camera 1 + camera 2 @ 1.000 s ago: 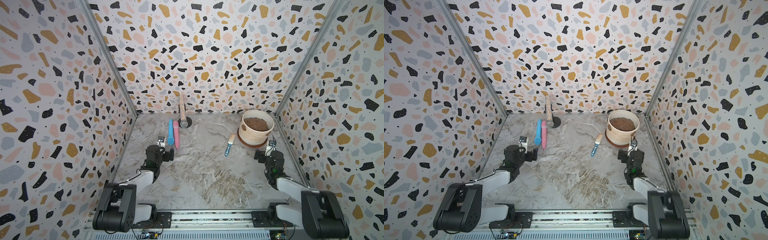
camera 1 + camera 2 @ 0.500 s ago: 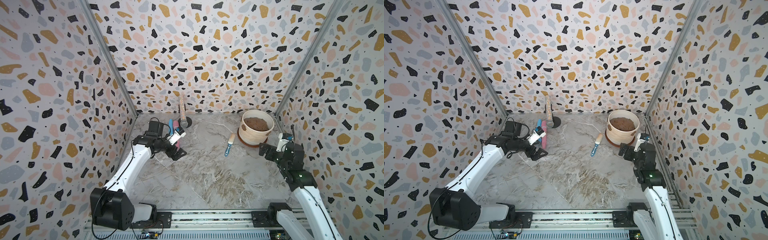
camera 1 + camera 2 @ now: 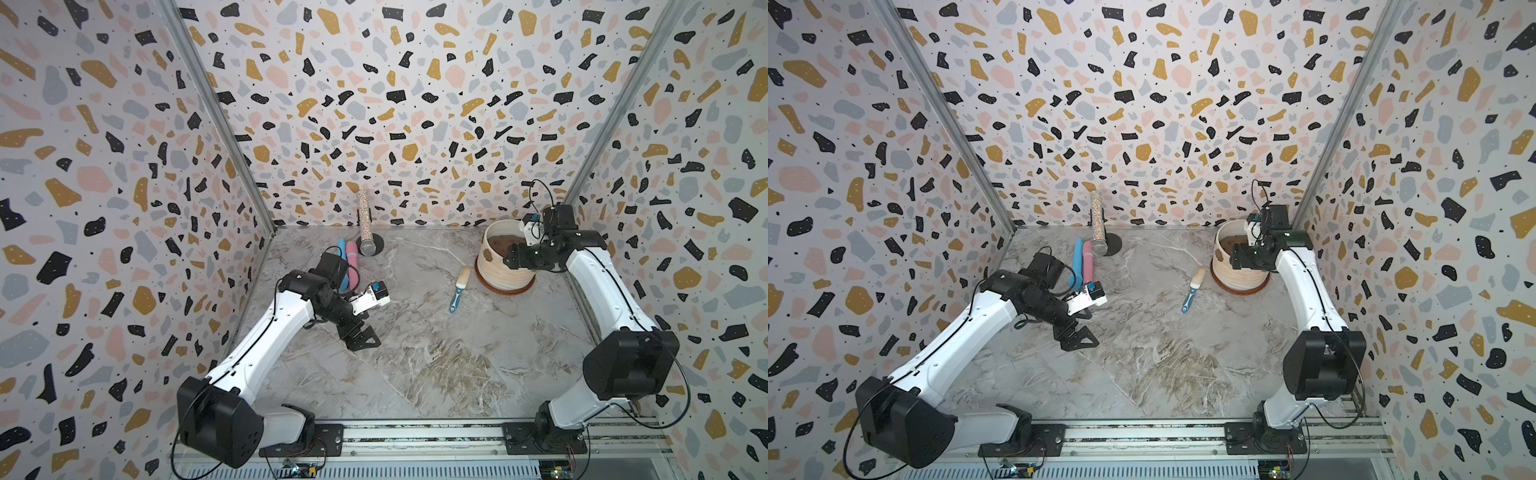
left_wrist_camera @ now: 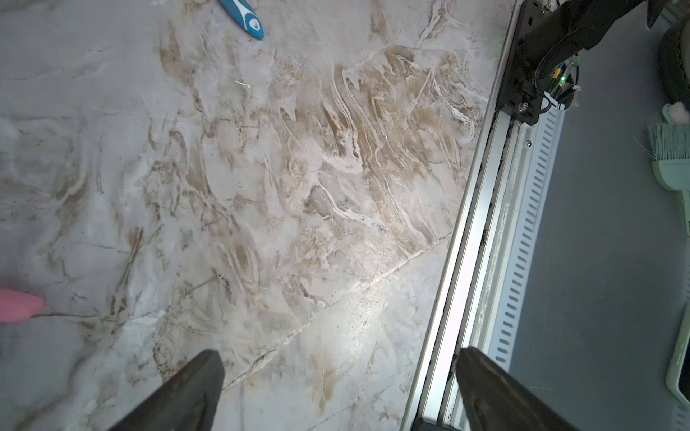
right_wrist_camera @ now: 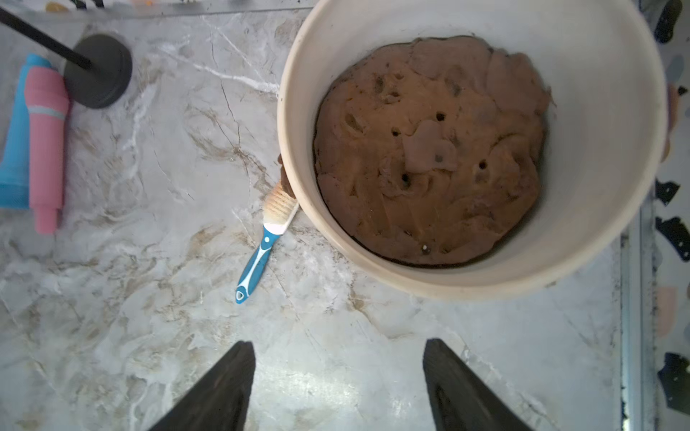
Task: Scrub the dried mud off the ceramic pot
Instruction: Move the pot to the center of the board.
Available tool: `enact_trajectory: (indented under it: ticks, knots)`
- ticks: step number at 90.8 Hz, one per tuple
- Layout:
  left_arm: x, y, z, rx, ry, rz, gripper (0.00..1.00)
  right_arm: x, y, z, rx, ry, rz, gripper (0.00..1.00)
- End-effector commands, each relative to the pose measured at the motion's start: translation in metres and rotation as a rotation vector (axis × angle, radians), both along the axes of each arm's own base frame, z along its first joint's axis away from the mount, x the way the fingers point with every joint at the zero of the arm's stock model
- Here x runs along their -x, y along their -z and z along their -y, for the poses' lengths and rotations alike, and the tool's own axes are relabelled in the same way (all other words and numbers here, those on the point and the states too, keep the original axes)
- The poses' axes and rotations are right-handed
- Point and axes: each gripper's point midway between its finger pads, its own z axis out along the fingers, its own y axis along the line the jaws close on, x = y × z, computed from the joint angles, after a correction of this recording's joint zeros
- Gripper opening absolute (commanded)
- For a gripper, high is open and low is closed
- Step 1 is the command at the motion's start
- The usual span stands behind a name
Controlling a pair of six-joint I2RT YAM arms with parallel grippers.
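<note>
The pot (image 3: 496,270), filled with brown soil (image 3: 500,245) to below its rim, stands on a saucer (image 3: 505,289). The back wall (image 3: 415,124) and right wall (image 3: 685,208) both run close beside it. One reddish-brown patch of dried mud (image 3: 488,257) shows on the pot's ribbed side, facing the brush (image 3: 458,286). The brush lies flat just beside the saucer, bristle head toward the pot and blue handle pointing away.

The right gripper (image 3: 515,261) hangs at the pot's near right edge. Its wrist view shows the fingers parted, nothing between them and bare table (image 3: 436,353) below, just short of the rim.

The left gripper (image 3: 360,338) hovers well apart from the pot, across the open middle of the table, spread wide and empty.

Farther from the pot than that gripper, a pink tube (image 3: 353,270) and a blue tube (image 3: 341,249) lie side by side, touching, near a glittery cylinder (image 3: 365,220) by the back wall.

Between the pot and the left gripper only the brush breaks the marble. From the pot toward the front rail (image 3: 415,434) the surface lies open.
</note>
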Motion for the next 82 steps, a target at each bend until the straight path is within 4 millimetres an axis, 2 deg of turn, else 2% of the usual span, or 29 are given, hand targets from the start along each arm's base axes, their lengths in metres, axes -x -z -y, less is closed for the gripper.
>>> enact_trajectory:
  ticks: [1,9,26,41,51,61,75,82]
  knots:
    - [0.010,0.006,-0.006,-0.020,0.004,-0.014,1.00,0.011,-0.007,-0.008,0.163,-0.293,0.039,0.72]
    - [0.009,0.010,-0.008,-0.030,-0.011,-0.015,1.00,0.004,-0.001,-0.010,0.219,-0.404,0.056,0.66]
    - [0.007,0.009,-0.009,-0.034,-0.026,-0.004,1.00,-0.014,0.011,0.001,0.322,-0.470,0.023,0.66]
    - [0.008,0.009,-0.009,-0.028,-0.029,0.001,1.00,-0.024,0.022,-0.003,0.292,-0.518,-0.016,0.66]
    - [0.008,0.009,-0.009,-0.028,-0.035,0.007,1.00,-0.023,0.035,-0.003,0.262,-0.546,-0.081,0.60]
    - [0.007,0.011,-0.011,-0.028,-0.042,0.009,1.00,-0.018,0.035,-0.012,0.221,-0.604,-0.087,0.46]
    - [0.007,0.013,-0.010,-0.025,-0.045,0.002,1.00,-0.005,0.031,-0.028,0.159,-0.738,-0.061,0.15]
    - [0.006,0.014,-0.010,-0.026,-0.048,0.003,1.00,0.005,0.032,-0.037,0.123,-0.821,-0.060,0.06]
